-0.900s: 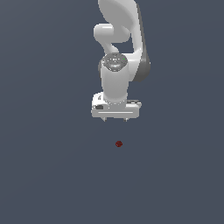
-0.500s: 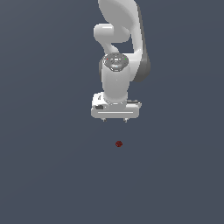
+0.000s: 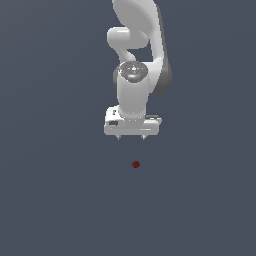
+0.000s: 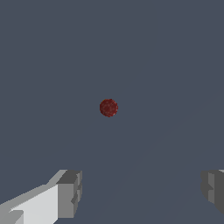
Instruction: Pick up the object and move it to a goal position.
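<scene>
Meanwhile, the arm [image 3: 136, 60] sits as it did a moment ago, its end effector [image 3: 131, 137] spread wide and empty above the ball [image 3: 135, 164], which lies untouched; judging by this, descent hasn't begun.

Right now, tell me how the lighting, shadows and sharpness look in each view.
Exterior view: flat, even light on the grey floor, no cast shadow under the ball or the gripper; soft shading rounds the white arm; the ball is small and coarse. Wrist view: ball sharp, speckled texture visible, no glare; both fingertips are cut by the frame.
</scene>
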